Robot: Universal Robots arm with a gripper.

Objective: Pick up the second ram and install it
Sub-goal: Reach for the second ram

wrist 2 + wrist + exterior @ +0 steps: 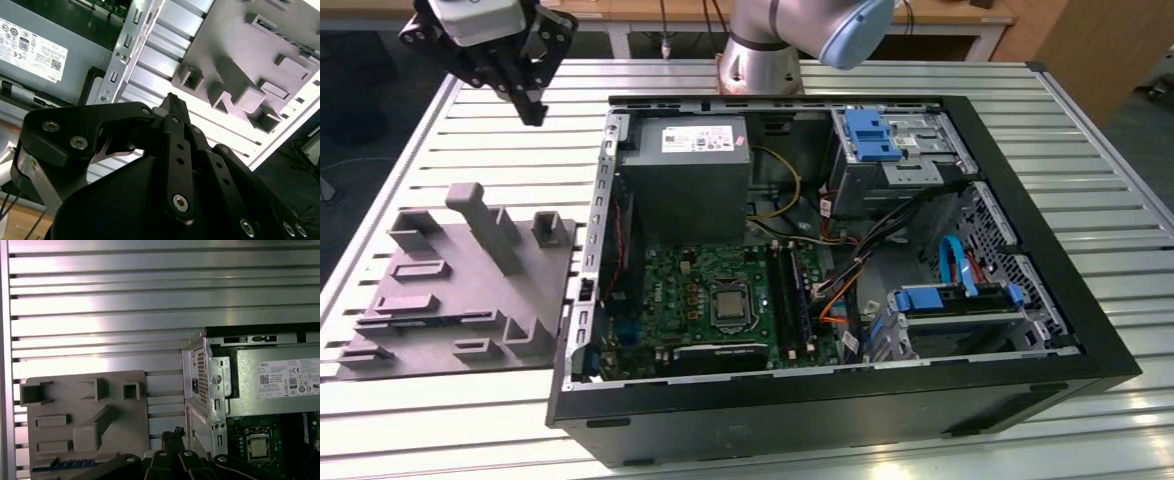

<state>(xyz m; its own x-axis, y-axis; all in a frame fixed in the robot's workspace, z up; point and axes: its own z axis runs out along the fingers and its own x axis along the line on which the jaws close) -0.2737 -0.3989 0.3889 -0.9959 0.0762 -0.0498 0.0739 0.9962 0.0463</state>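
My gripper [531,108] hangs high over the slatted table, at the exterior view's upper left, behind the grey fixture [454,280] and left of the open computer case [841,400]. Its fingers meet in a point and hold nothing; both wrist views show the closed tips [172,102] [172,436]. In the first wrist view the second ram [60,465] is a thin blue-green strip lying along the fixture's [85,410] near part, partly hidden behind the gripper's links. The black memory slots [787,290] run beside the processor socket [727,300] on the motherboard.
The grey power-supply box [687,170] fills the case's back left corner. Blue-tabbed drive cages [887,140] and cables occupy the right side of the case. The fixture has a tall post [480,225] and several raised blocks. The arm's base [761,60] stands behind the case.
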